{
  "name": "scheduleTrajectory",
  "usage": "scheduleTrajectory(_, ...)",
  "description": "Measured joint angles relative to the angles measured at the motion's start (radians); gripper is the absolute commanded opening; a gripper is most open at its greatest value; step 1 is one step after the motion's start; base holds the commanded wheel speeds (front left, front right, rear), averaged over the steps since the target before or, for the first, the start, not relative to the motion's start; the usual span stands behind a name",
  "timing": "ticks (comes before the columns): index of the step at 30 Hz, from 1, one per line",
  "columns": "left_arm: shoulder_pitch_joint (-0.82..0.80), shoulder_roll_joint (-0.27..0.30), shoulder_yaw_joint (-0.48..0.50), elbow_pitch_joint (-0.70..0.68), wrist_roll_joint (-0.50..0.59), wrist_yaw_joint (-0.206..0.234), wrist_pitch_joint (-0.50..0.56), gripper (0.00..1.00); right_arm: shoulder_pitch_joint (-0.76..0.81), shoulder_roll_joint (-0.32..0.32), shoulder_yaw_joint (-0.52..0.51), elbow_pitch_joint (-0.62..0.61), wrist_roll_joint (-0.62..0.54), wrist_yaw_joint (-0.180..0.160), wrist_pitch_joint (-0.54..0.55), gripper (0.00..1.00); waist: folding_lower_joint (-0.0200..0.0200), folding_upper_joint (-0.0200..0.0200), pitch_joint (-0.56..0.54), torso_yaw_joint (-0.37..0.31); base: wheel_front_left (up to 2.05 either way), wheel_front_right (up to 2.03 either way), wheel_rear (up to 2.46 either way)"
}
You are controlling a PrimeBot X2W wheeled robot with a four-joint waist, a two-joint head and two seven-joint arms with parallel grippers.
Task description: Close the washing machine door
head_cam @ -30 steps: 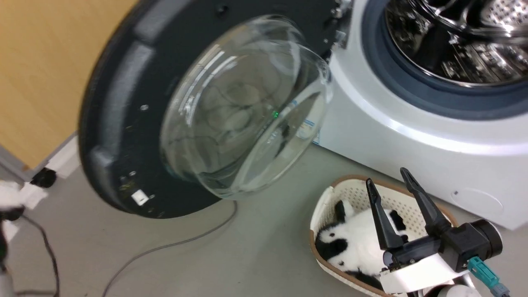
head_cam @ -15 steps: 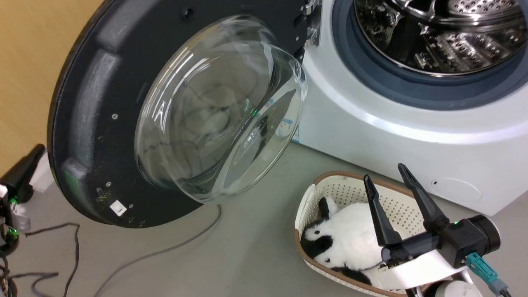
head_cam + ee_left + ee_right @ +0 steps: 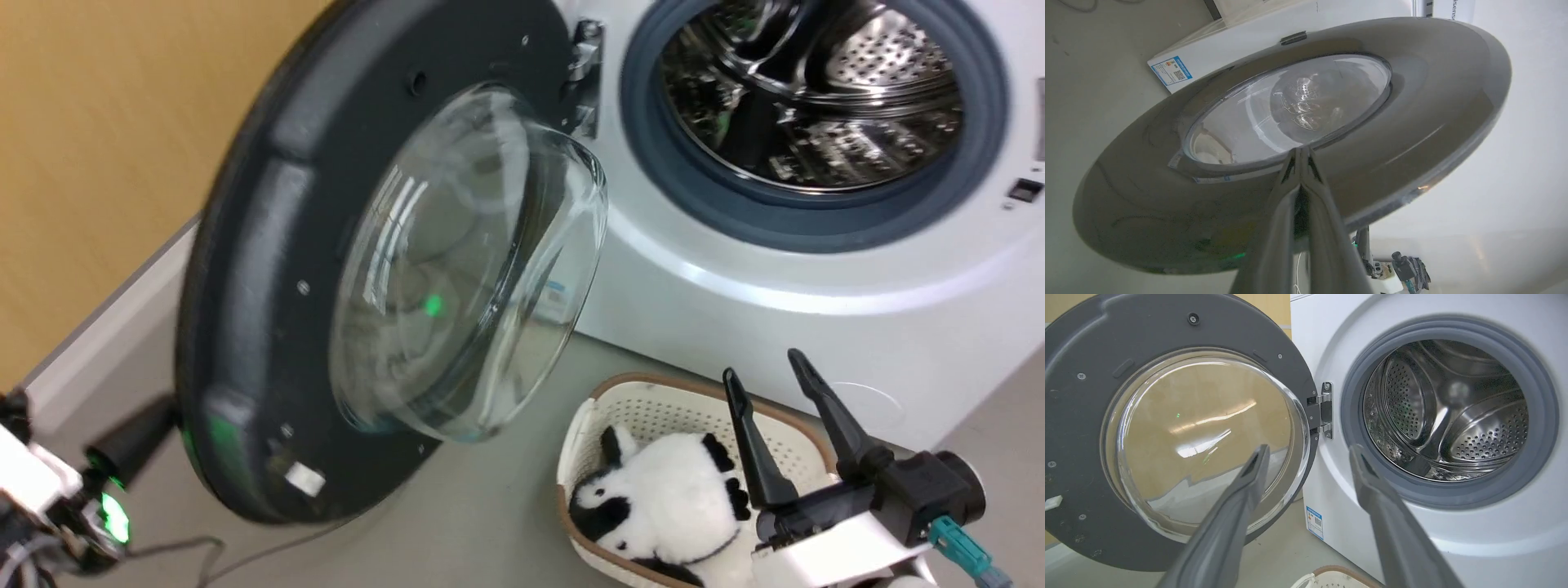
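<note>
On the left, your left gripper (image 3: 1300,152) has its two fingers pressed flat together, holding nothing. The tips look to be touching the shiny outside of the washing machine door (image 3: 245,269), right by the door's outer rim. I think it is shut like that so it can push like one stiff stick. The door stands wide open, swung out to the left on its hinge (image 3: 584,77). To the right is the washing machine (image 3: 735,302), its round drum (image 3: 808,90) uncovered. Near you on the right, a basket (image 3: 584,412) with a panda toy (image 3: 661,490) sits on the floor (image 3: 490,506). Your right gripper (image 3: 762,365) hangs above it with fingers wide apart, holding nothing. I'd guess it is there to be out of the door's way.
</note>
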Motion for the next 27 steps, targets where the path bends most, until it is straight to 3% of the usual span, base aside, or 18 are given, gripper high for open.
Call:
scheduleTrajectory(11,0.222,-0.172,-0.142,-0.339,-0.015,0.059,0.079,0.00,0.023,0.000,-0.024,-0.002,-0.001,0.000,0.000,1.00,0.0000,0.0000,-0.018,-0.128,0.00,0.00,0.00)
scheduleTrajectory(16,0.279,-0.211,-0.252,-0.427,-0.034,0.068,0.081,0.00,0.023,0.000,-0.041,-0.009,-0.010,0.000,0.000,1.00,0.0000,0.0000,-0.006,-0.209,0.00,0.00,0.00)
scheduleTrajectory(21,0.295,-0.221,-0.354,-0.440,-0.049,0.057,0.027,0.00,0.020,0.000,-0.048,-0.015,-0.011,0.000,0.000,1.00,0.0000,0.0000,0.016,-0.307,0.00,0.00,0.00)
scheduleTrajectory(27,0.277,-0.226,-0.415,-0.391,-0.038,0.012,-0.140,0.00,0.014,0.001,-0.057,-0.025,-0.005,0.000,0.000,1.00,0.0000,0.0000,0.051,-0.447,0.00,0.00,0.00)
